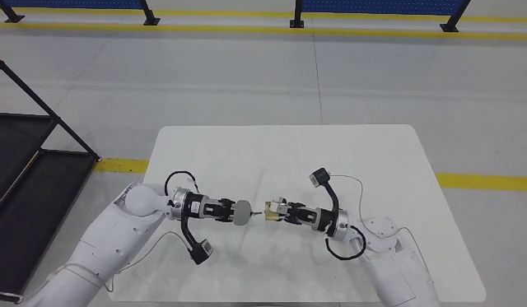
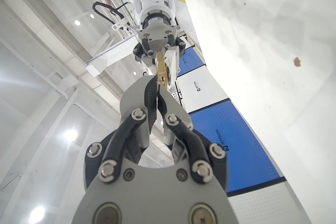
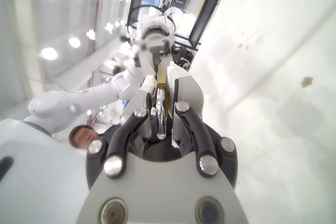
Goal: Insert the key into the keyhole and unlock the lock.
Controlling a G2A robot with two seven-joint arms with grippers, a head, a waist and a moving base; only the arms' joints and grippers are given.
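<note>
Brass lock point(image 2: 162, 69): one padlock, held in the air above the white table point(image 1: 370, 159); I take it as my landmark, and its keyhole point(image 2: 163, 77) faces my left arm
Right gripper point(image 3: 160, 76): narrow, clamped on the lock's two flat sides, with the silver shackle point(image 3: 160, 114) pointing back toward the wrist
Left gripper point(image 2: 157, 87): dark pads point(image 2: 150, 93) pinched nearly together just in front of the lock, holding the key
Key point(image 1: 256, 214): one, a thin sliver bridging the small space between my left gripper and the lock; it is seen edge-on, so I cannot tell whether its tip is inside the keyhole or only at its mouth
Step in hand: I judge this to be the insertion, with key and keyhole lined up and close
Next move: I would need a slow, straight push toward the lock along the key's own line, the right gripper bracing against it, then a twist of the left wrist to turn the key; any tilt could jam the blade at the mouth
Count: one lock, one key, two grippers, one table, and one small tan speck point(image 2: 297, 61) lying on the table well apart from the lock
</note>
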